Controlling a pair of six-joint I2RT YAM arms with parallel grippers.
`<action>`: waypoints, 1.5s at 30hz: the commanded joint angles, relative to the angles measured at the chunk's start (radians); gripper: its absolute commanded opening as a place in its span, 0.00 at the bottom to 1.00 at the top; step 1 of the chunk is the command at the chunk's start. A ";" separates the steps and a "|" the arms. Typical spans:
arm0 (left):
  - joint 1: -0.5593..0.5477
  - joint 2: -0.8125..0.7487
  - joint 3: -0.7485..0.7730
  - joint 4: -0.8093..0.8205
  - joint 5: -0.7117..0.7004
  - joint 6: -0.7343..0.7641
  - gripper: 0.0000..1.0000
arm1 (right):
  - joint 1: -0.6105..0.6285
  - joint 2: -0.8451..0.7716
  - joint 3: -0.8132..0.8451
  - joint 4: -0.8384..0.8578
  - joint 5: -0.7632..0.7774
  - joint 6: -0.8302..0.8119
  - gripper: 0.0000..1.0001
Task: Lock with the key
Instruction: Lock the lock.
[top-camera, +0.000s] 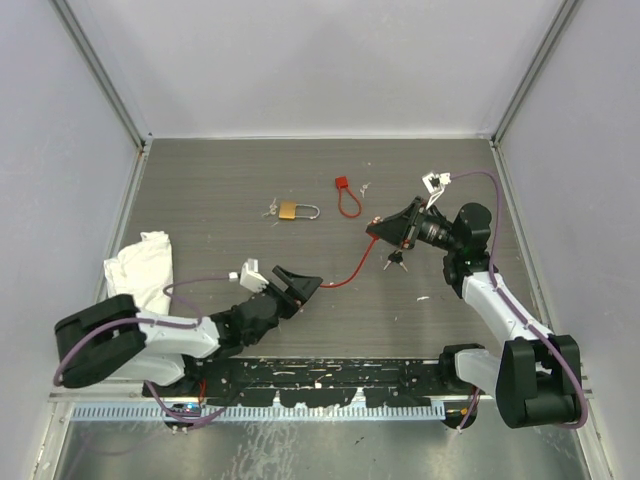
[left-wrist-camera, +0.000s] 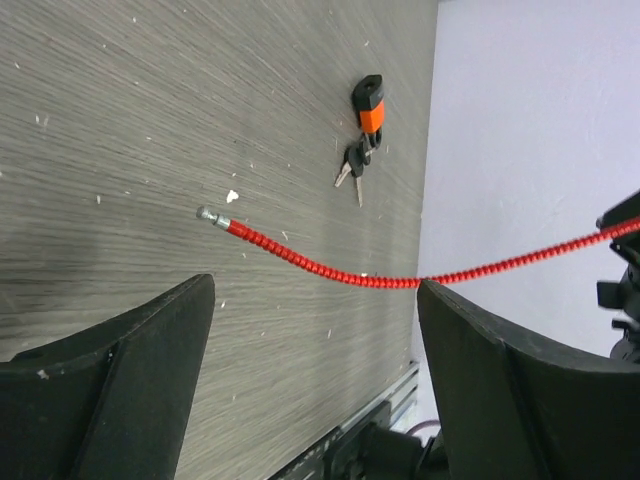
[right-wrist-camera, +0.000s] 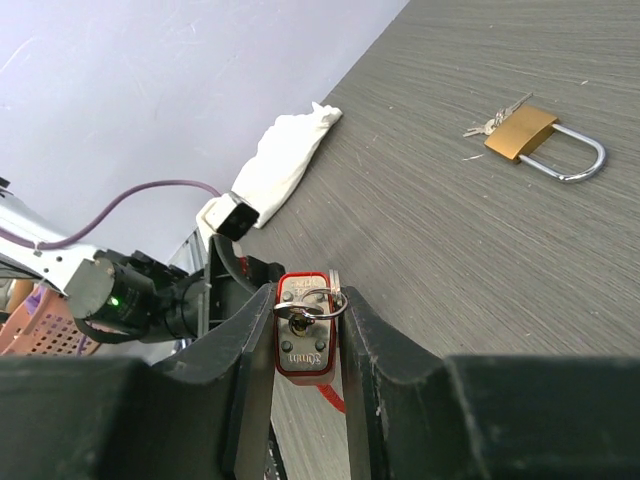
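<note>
Position check: key bunch (top-camera: 393, 262) lies flat and loose on the table (top-camera: 220, 170), just on the near side of the right gripper (right-wrist-camera: 308, 305) and apart from it. Dark heads sit at the far end and the thin silver blades point toward the near edge, so the long axis runs roughly far-to-near. Two blades countable in the left wrist view, splayed slightly apart. An orange-and-black piece (left-wrist-camera: 369, 103) touches the heads on the far side, can't tell what it is. Right gripper is clamped on the red lock (right-wrist-camera: 303, 350), body pinched between both fingers, silver ring (right-wrist-camera: 310, 303) at its exposed end. The red cable (left-wrist-camera: 330, 268) sags out from it toward the left arm, and its free end with the metal tip (left-wrist-camera: 207, 213) hangs above the table, not plugged into anything. Left gripper (top-camera: 298, 281) is spread wide with nothing between the fingers, cable tip just ahead of it. Count: three locks for certain, namely the held red lock, a second red cable lock (top-camera: 345, 195) lying looped farther back on the table, and one brass padlock (top-camera: 295, 211) lying flat to its left; can't tell whether the orange-and-black piece by the dark-headed keys makes a fourth. Small silver keys (top-camera: 270, 210) sit at the brass padlock's body; the tiny bits beside the second red cable lock are too small to identify. One white cloth (top-camera: 140, 265) at the left edge
</note>
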 joint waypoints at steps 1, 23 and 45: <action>-0.031 0.127 0.043 0.163 -0.118 -0.160 0.81 | -0.003 -0.021 0.003 0.110 0.016 0.050 0.01; -0.066 0.699 0.123 0.752 -0.259 -0.391 0.31 | -0.003 -0.018 -0.008 0.121 0.012 0.054 0.01; -0.066 0.603 0.078 0.752 -0.280 -0.324 0.31 | -0.003 -0.029 0.005 0.034 0.038 -0.027 0.01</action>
